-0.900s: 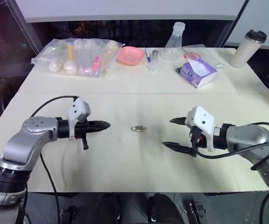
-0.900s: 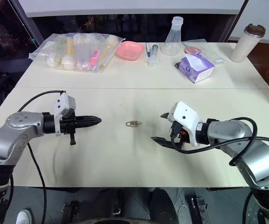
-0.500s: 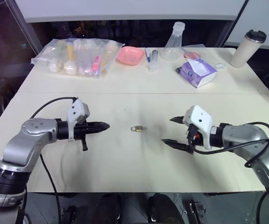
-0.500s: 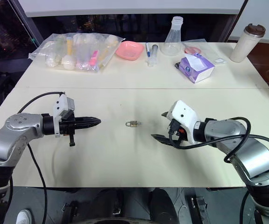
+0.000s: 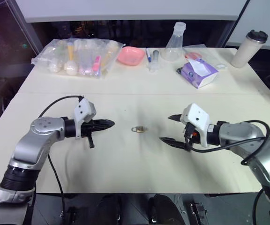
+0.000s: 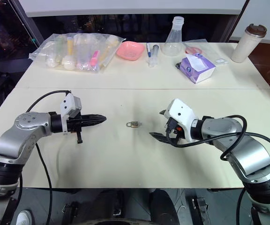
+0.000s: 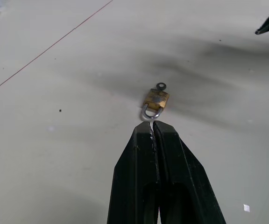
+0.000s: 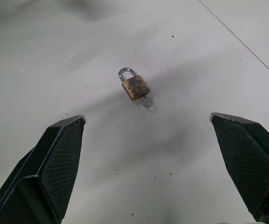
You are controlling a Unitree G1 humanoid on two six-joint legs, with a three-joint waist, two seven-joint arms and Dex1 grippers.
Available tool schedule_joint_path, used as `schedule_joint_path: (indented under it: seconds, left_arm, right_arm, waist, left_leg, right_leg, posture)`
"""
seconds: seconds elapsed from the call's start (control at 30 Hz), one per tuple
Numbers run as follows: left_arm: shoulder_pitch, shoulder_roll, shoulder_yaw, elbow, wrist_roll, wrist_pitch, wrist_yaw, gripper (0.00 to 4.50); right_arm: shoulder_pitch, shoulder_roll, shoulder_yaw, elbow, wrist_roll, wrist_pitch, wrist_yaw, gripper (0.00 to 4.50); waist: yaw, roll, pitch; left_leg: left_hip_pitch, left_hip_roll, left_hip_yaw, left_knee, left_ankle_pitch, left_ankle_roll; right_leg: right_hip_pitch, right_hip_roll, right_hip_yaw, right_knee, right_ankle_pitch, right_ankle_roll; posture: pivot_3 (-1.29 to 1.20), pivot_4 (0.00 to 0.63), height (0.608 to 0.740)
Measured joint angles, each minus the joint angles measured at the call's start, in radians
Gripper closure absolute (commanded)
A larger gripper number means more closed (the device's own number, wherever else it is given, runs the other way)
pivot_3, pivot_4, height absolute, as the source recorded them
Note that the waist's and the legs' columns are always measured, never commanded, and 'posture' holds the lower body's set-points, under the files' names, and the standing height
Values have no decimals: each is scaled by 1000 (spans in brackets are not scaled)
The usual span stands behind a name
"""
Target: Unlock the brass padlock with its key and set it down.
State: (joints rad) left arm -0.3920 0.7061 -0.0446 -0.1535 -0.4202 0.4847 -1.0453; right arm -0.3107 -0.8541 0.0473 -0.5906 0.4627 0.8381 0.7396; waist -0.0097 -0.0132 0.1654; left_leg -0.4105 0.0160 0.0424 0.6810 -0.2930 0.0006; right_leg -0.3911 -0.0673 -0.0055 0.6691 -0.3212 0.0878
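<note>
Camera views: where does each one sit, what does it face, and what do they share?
Eye views: head, looking down over table; both arms show.
Left wrist view: along the shut left tool toward brass padlock.
Right wrist view: between the open right tool fingers, same padlock.
Shared: padlock with key in it.

I see the tabletop (image 5: 139, 89) evenly and brightly lit from overhead, with no glare on it. Soft, diffuse shadows fall under both arms and smudge grey across the surface in my wrist views. Beyond the far edge the background is dark. Everything is sharp, apart from slight softness at the frame edges.
</note>
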Motion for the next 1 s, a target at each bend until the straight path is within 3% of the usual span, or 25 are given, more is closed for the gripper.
schedule_joint_path:
  seconds: [0.07,0.23,0.4,0.93,1.0]
  left_arm:
    - [-9,-10,-19,5,5,-10,-11,4500]
    - [-61,-72,-80,87,43,-64,-36,2341]
    - [-129,-184,-186,290,152,-221,-64,67]
    - [-302,-344,-251,751,327,-539,-91,24]
    - [-334,-366,-253,808,344,-579,-95,562]
  right_arm:
    - [11,0,-4,-13,1,8,-9,69]
    - [17,1,-20,-35,3,28,-28,0]
    - [34,1,-24,-45,2,32,-41,0]
    - [69,2,-57,-95,5,69,-90,0]
    - [69,3,-57,-96,4,69,-96,0]
  waist:
    - [-1,0,0]
    - [2,0,0]
    - [2,0,0]
    - [5,0,0]
    - [10,0,0]
  left_leg:
    - [0,0,0,0,0,0]
    - [0,0,0,1,0,0]
    - [0,-1,1,1,0,1]
    - [0,0,0,2,0,1]
    - [0,0,1,3,0,1]
  right_leg:
    - [0,0,0,0,0,0]
    - [0,1,0,1,0,0]
    - [0,1,0,1,0,0]
    - [0,2,0,1,0,1]
    - [0,2,0,1,1,1]
  posture:
    - [0,150,715]
    - [0,150,715]
    - [0,150,715]
    - [0,150,715]
    - [0,150,715]
